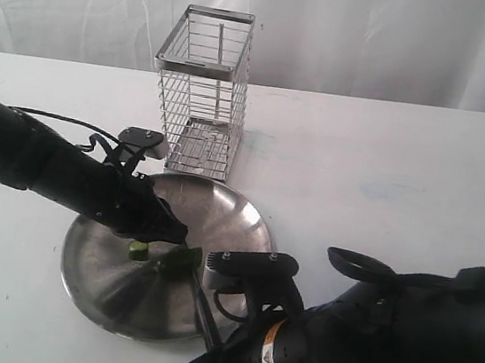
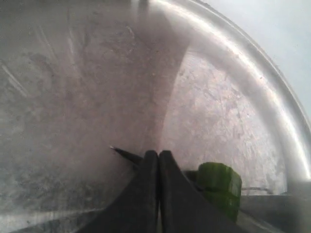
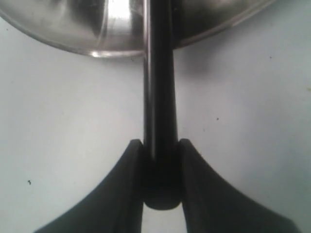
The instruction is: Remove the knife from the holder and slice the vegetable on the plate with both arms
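Knife (image 3: 160, 97) | right gripper (image 3: 160, 145) is clamping its handle, blade is reaching over the plate (image 3: 58, 34) rim | vegetable (image 2: 221, 182) is sitting on the plate just beside the left gripper (image 2: 158, 156), whose jaws are pressing fully together

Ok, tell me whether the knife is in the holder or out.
Out: the right end effector grips the knife, which reaches over the plate.

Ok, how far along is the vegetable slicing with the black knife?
Done: the slim black knife is out of the tall chrome wire holder. In hand: the right gripper clamps its handle, blade reaching over the round steel plate; the shut left gripper sits beside the small green vegetable. Left: more slicing; two green bits already seem separate.
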Robot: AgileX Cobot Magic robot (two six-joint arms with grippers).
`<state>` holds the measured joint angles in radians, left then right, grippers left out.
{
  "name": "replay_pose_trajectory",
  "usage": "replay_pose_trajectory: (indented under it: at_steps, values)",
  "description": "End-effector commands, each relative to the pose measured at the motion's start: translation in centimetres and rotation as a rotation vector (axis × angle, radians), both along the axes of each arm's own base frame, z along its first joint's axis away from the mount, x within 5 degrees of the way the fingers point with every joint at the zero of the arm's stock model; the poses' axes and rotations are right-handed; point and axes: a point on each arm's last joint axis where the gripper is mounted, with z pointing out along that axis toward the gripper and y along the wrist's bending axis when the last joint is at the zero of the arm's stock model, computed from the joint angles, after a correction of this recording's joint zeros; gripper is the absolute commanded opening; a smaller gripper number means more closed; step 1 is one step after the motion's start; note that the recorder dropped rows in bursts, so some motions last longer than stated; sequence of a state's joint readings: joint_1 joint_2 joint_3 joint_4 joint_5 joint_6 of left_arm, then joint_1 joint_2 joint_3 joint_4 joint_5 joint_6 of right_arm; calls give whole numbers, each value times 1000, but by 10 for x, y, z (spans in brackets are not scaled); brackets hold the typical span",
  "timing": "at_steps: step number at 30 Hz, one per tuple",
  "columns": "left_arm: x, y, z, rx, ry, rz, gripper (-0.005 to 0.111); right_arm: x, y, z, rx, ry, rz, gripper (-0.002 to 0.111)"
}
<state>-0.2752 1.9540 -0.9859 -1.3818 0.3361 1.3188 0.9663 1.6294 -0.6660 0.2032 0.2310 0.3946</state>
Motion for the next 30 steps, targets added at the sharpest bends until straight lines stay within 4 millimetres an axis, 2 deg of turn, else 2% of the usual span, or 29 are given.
replay_pose_trajectory:
  at_steps: [1, 6, 11, 22, 30]
  values:
    - [-3, 5, -6, 104, -32, -23, 8, -6, -5, 5, -43, 22, 41, 0]
    - [-4, 8, 19, 106, -84, -8, 13, -10, -10, 15, -48, 36, 48, 0]
    - [-8, 6, 30, 83, -88, -17, 13, -11, -11, 24, -27, 22, 50, 0]
    - [-14, 1, 35, 19, -38, -54, 13, -11, -10, 7, -84, 69, 48, 0]
    - [-22, 0, 68, -26, -110, -90, 13, -2, 0, 11, -95, 63, 75, 0]
